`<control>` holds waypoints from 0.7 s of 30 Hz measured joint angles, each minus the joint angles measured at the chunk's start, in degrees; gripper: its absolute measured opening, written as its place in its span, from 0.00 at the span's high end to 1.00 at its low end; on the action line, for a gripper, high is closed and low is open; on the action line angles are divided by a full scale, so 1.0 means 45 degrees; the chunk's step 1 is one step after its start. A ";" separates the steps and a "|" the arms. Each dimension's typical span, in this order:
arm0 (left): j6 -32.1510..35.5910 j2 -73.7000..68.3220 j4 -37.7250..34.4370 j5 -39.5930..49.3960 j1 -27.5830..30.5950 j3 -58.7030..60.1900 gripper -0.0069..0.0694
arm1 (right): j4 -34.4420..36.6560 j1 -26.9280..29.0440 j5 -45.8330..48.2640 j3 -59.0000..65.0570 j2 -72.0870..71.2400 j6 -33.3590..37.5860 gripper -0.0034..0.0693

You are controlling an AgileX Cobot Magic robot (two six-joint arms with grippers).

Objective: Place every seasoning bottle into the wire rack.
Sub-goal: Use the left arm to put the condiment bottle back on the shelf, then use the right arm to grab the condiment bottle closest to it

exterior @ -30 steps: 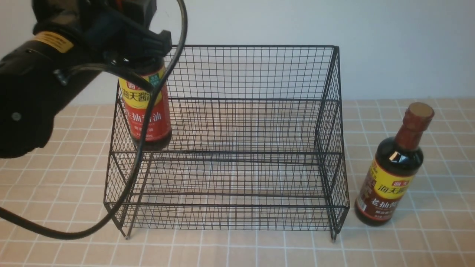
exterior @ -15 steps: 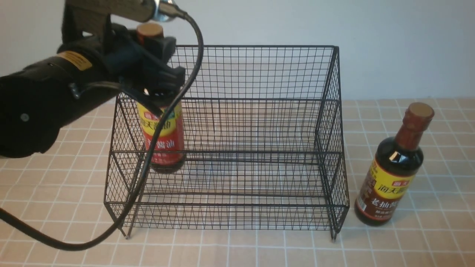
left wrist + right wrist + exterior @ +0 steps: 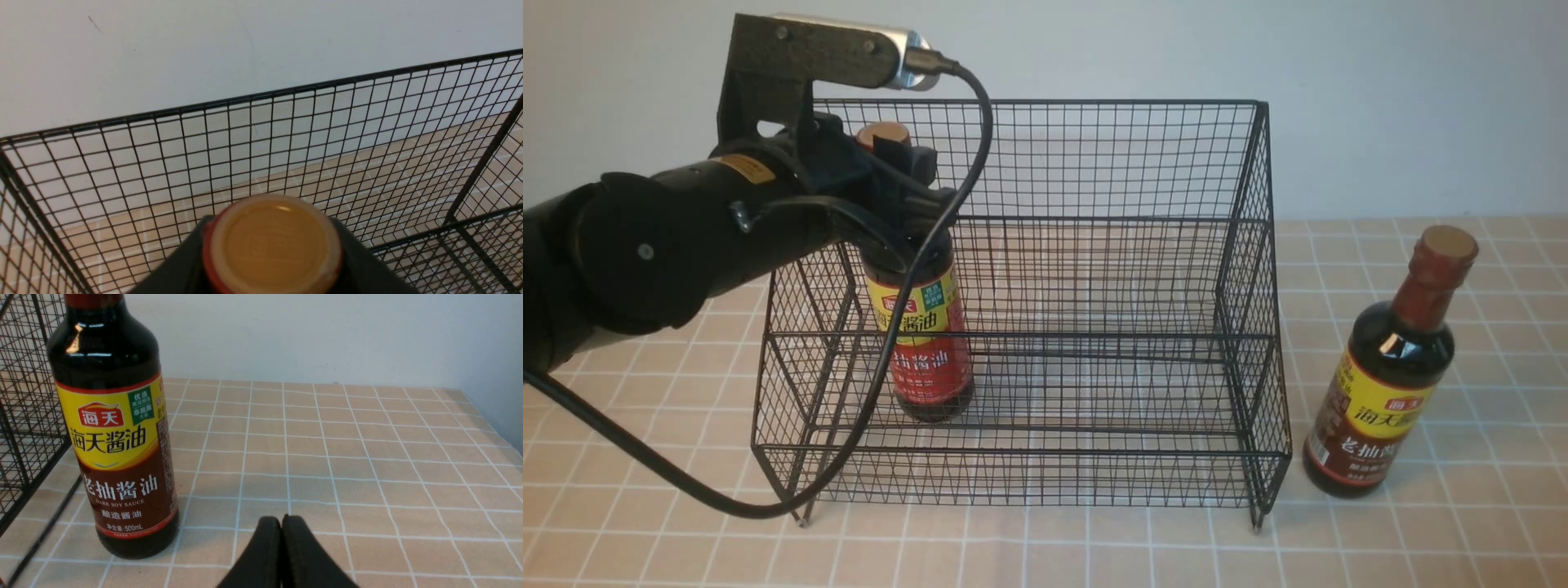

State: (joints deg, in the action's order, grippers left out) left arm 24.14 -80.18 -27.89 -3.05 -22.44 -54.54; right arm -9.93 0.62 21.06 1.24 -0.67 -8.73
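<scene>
— While the red-labelled seasoning bottle [image 3: 927, 343] is kept upright inside the wire rack [image 3: 1094, 163], where exactly is it placed?
— It is seen in the lower front tier, near the rack's left side, with its base down at the level of that shelf. Whether the base is set on the wire cannot be told. Its tan cap [image 3: 271, 245] is shown from above in the left wrist view, with the mesh back behind it.
— By what is it held?
— The neck is clamped by the left gripper [image 3: 894, 184], a finger being pressed on either side just under the cap.
— And the second bottle?
— The brown-labelled seasoning bottle [image 3: 1388, 384] is found standing on the tiled worktop [image 3: 1421, 539], outside the rack, just beside its right side and toward the worktop's right edge. A yellow band and Chinese characters can be read on its label.
— How is the rack itself set?
— It is stood on short feet at the middle of the worktop, its tall back turned to the back edge and the pale wall [image 3: 1380, 98].
— What can be said of the other claw?
— The right gripper [image 3: 282, 547] is shown only in its own wrist view. Its two black fingers are pressed together with nothing between them, above the worktop, near the brown-labelled bottle but apart from it.
— Anything further out?
— A black cable [image 3: 572, 411] is looped from the left arm's camera mount down past the rack's front left corner.
</scene>
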 joint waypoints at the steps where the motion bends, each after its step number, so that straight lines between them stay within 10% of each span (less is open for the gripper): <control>1: 0.0000 -0.0013 0.0000 0.0013 0.0000 -0.0012 0.56 | 0.0000 0.0000 0.0000 0.0000 0.0000 0.0000 0.97; 14: 0.0093 0.0619 0.0000 0.0963 0.0000 -0.0083 0.30 | 0.0000 0.0000 0.0000 0.0000 0.0000 0.0000 0.97; 21: 0.0093 0.2348 0.0029 0.2098 0.0000 -0.0399 0.36 | 0.0000 0.0000 0.0000 0.0000 0.0000 0.0000 0.97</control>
State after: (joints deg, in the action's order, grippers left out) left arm 24.55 -69.61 -27.76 6.39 -22.44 -56.33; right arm -9.93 0.62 21.06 1.24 -0.67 -8.73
